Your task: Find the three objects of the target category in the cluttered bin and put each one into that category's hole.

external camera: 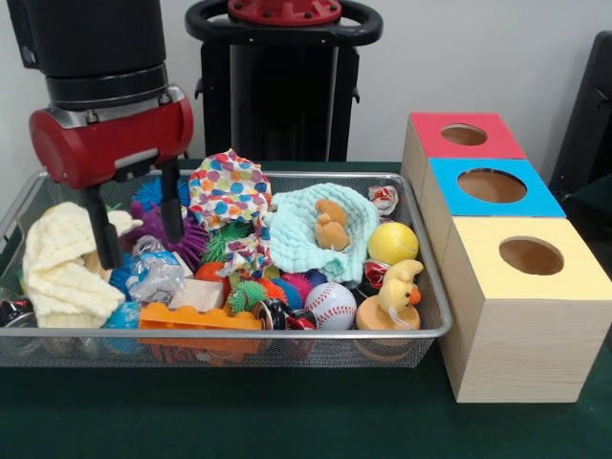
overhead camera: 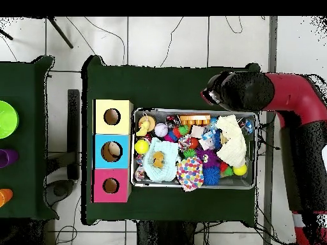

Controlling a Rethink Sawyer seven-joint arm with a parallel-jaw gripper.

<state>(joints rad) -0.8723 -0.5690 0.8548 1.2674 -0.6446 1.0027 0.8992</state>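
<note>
Wire bin (external camera: 421,330) on the green table: near its front rim lie an orange block (external camera: 196,318), a baseball (external camera: 331,305) and a duck toy (external camera: 397,292); behind them, a yellow ball (external camera: 393,242). The gripper (external camera: 136,229), fingers apart and empty, hangs over the bin's left end beside a cream cloth (external camera: 59,268). Three holed boxes, yellow (external camera: 521,316), blue (external camera: 488,186) and red (external camera: 461,136), stand right of the bin.

A red and black arm lowers its gripper (external camera: 136,228), fingers spread apart, over the left end of a wire mesh bin (external camera: 432,304) packed with toys. The fingertips hang just beside a cream knitted cloth (external camera: 59,268) and a clear plastic bag (external camera: 156,273). Alongside the bin stand three wooden boxes with round holes, topped red (external camera: 465,136), blue (external camera: 491,185) and yellow (external camera: 528,258).
</note>
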